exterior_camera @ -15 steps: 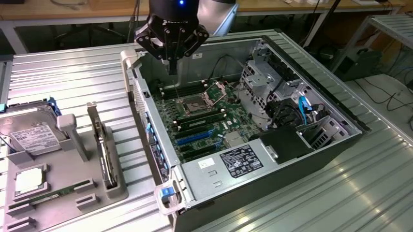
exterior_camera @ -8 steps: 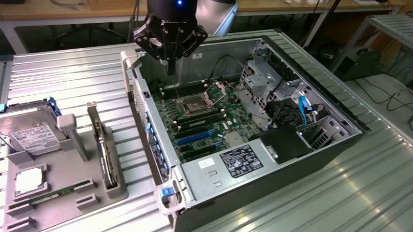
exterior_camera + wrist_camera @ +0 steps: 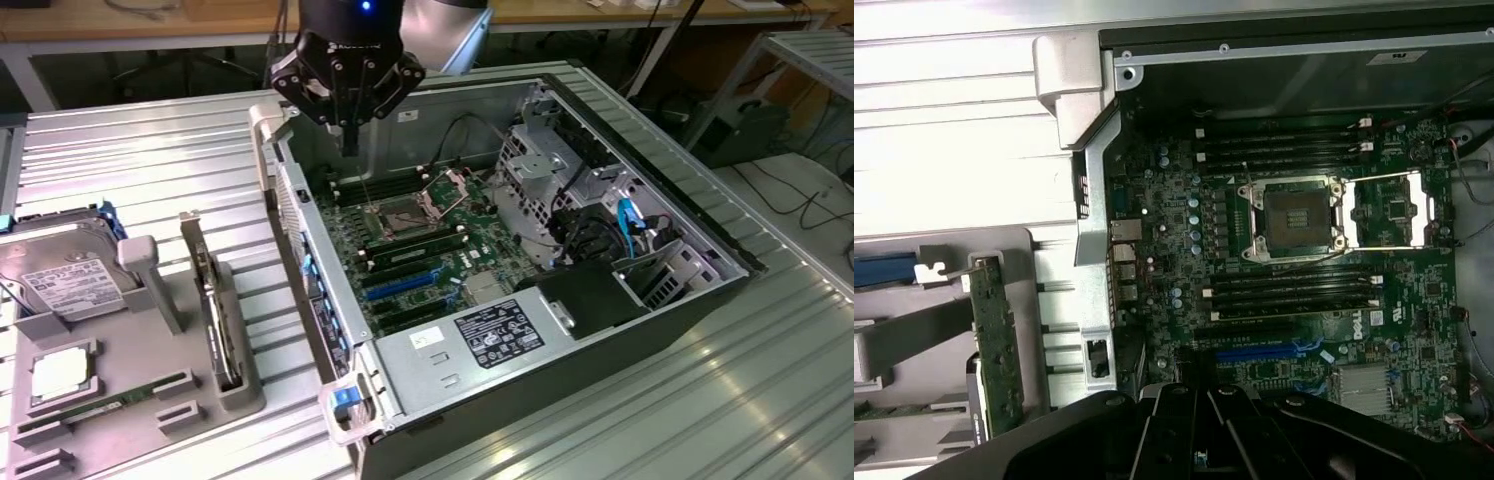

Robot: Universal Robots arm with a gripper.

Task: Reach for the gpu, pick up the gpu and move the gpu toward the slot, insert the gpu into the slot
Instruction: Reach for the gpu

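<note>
Exterior view: an open silver and black computer case (image 3: 427,375) lies on its side on a ribbed metal desk (image 3: 160,150), with its green motherboard (image 3: 441,230) facing up. The black robot gripper (image 3: 350,145) hangs above the corner of the case on the exterior view's left. Its fingers are pressed together and hold nothing. The gpu (image 3: 218,320), a thin dark circuit card with a silver-grey bracket at one end, stands on edge in a grey plastic holder (image 3: 247,400) on the desk. It is outside the case on the exterior view's left, well apart from the gripper. The slot (image 3: 400,285), a long narrow blue connector strip, sits unoccupied on the motherboard.

Wrist view: the gripper (image 3: 1199,440) looks down on the motherboard (image 3: 1174,240), with the blue slot (image 3: 1264,353) close to its closed tips. The gpu (image 3: 994,345) stands in its holder beyond the case wall, on the pale desk (image 3: 954,110).

The work appears to be at the reach, with nothing yet grasped. To do it well, the fingers would likely need to part before they straddle the card's upper edge. They should come down square to the card and clear of the bracket and the holder's posts.
</note>
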